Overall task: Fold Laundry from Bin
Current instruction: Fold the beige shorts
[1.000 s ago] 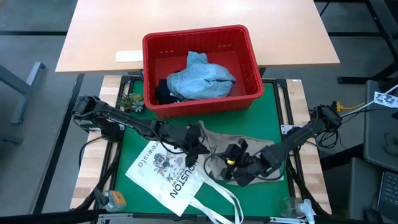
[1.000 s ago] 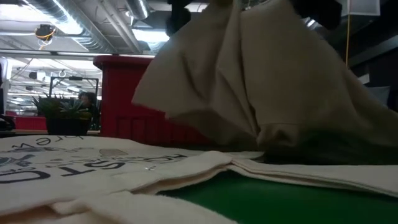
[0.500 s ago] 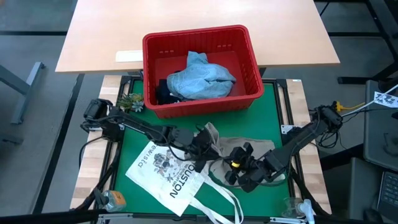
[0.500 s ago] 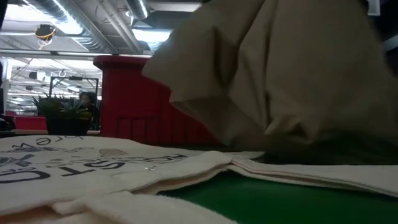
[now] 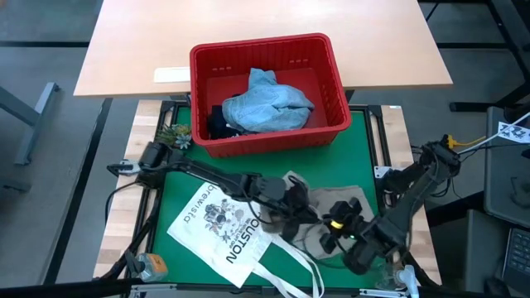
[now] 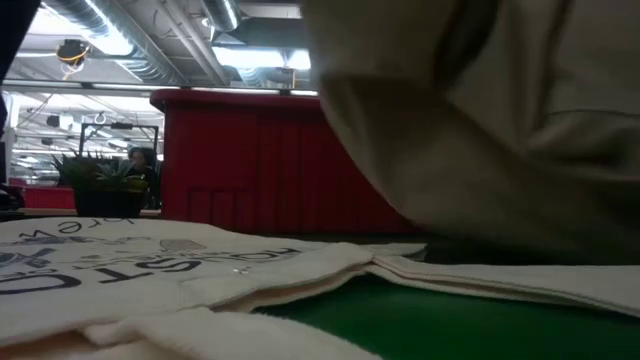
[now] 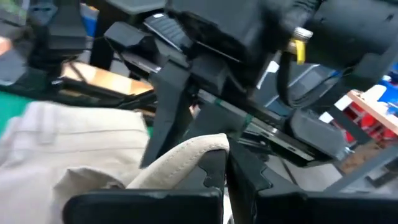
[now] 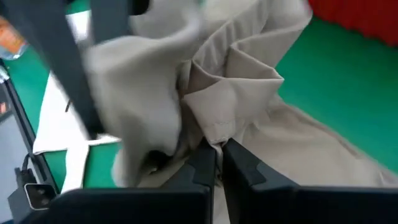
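Pincers (image 5: pixel 302 207) (image 5: pixel 338 232) clamped on beige cloth (image 5: pixel 331 201)

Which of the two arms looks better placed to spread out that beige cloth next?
Hard to choose: both grip it. The right gripper and left gripper, jaws shut, both pinch the beige cloth over the mat. Probably the right, with bare mat on its side.

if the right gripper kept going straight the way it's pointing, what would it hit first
Probably more of the beige garment it is already shut on; the right gripper points into its bunched folds. Depth beyond them is unclear.
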Robot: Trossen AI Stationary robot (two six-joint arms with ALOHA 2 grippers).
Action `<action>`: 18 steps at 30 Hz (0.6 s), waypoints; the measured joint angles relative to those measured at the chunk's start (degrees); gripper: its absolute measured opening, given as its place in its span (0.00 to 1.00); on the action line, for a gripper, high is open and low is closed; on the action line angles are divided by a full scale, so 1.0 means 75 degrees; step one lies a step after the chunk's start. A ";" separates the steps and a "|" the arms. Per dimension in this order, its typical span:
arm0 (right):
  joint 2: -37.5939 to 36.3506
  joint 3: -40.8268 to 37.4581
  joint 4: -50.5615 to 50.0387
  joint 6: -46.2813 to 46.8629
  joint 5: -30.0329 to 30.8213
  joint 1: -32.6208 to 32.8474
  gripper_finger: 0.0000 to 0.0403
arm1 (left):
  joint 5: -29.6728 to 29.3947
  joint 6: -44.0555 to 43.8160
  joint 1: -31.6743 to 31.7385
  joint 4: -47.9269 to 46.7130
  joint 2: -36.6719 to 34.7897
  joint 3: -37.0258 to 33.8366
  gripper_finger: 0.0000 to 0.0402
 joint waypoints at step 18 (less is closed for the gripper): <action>0.0012 0.0000 -0.2185 0.3153 -0.2749 0.1377 0.04 | 0.0499 0.0316 0.0136 0.0002 0.2714 0.3188 0.00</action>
